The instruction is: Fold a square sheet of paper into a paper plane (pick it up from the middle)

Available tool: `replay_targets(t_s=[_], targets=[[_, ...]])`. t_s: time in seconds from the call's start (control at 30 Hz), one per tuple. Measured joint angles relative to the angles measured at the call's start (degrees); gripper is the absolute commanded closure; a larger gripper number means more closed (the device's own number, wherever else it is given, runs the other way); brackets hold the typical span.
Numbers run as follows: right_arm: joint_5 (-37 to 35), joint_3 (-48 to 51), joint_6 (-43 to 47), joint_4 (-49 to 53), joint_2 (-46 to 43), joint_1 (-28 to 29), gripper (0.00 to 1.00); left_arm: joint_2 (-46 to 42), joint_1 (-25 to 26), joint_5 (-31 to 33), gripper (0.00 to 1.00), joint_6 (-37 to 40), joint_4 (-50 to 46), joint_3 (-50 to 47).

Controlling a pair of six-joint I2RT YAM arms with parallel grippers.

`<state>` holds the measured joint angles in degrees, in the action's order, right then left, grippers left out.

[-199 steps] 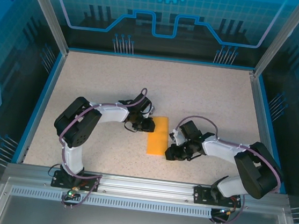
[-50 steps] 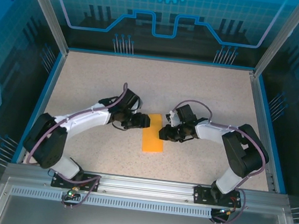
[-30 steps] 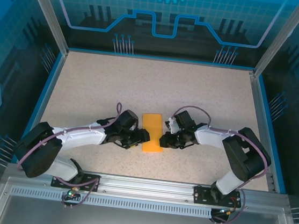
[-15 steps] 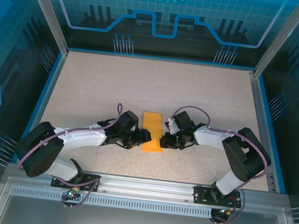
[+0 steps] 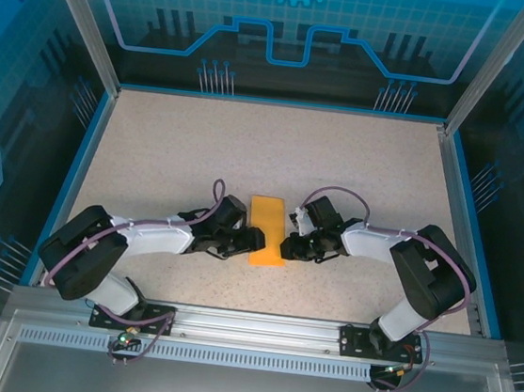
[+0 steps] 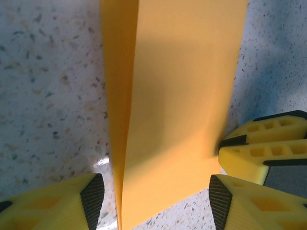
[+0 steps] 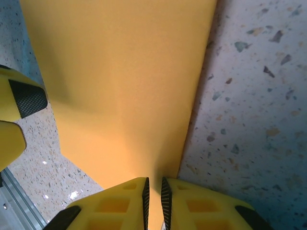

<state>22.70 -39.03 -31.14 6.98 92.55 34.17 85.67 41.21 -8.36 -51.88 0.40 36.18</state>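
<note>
- orange-yellow paper, folded into a long strip, lies flat on the speckled table between the two grippers, with its near end level with both of them.
- right gripper is nearly closed and nips the strip's edge right at its fingertips. in its own wrist view the paper runs straight into the thin slit between the pads of the right gripper.
- i judge this pinch is there to anchor the strip so it cannot slide while the other side is worked.
- left gripper stands fairly wide and holds nothing. in its wrist view the left gripper straddles the strip's near corner, with the paper reaching forward from between its fingers.
- two layers show just inside its left finger, so the crease looks soft to me.
- just beyond its right finger sit the other gripper's fingers, touching the paper's far edge.
- straddling suggests it is lined up to take a layer or press the fold. thin paper may buckle if it is dragged.
</note>
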Motion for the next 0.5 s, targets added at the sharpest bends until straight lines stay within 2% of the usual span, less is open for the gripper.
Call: replay_targets(t_s=[0.5], targets=[[0.22,0.35,-0.15,-0.61,-0.15,-0.09,0.81,2.47,0.0,-0.04,0.59,1.6,2.21,2.84]])
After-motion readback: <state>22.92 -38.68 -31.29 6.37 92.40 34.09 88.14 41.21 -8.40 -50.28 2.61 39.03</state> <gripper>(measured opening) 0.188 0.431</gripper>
